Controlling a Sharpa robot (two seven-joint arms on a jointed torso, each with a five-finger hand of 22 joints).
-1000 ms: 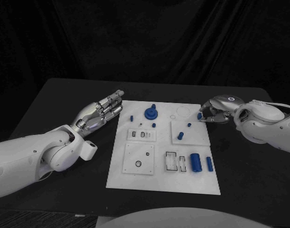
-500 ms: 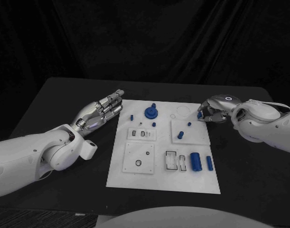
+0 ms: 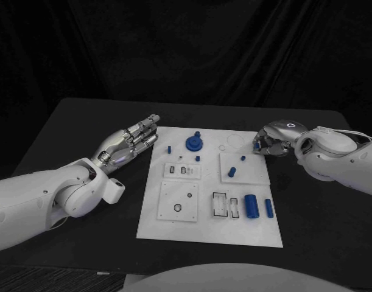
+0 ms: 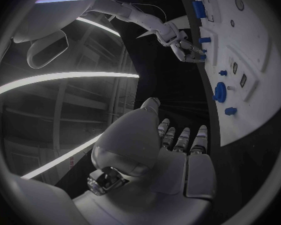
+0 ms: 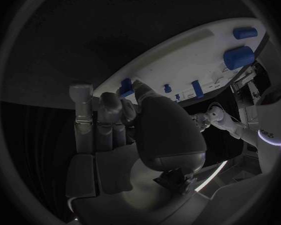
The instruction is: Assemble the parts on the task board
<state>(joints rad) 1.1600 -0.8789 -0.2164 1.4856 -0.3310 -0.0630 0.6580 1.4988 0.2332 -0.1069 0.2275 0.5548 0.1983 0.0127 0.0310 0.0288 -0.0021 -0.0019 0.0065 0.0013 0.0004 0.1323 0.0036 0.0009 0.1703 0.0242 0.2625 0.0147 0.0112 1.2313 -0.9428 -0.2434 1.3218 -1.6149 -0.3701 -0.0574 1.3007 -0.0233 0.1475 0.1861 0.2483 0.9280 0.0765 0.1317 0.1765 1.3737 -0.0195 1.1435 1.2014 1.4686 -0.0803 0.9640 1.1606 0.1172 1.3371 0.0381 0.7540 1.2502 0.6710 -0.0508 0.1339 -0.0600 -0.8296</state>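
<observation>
Nearest on the task board (image 3: 205,234) lie two blue cylinders (image 3: 252,207), long axes pointing away from the robot. Farther off, the left hand (image 3: 131,143) waits beside the board's left edge, fingers straight, holding nothing. The right hand (image 3: 271,145) pinches a small blue part (image 5: 125,87) at the board's far right edge.

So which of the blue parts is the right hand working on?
The small blue part at the task board's far right edge, between the right hand's fingertips; every other blue piece sits untouched further in on the board.
</observation>
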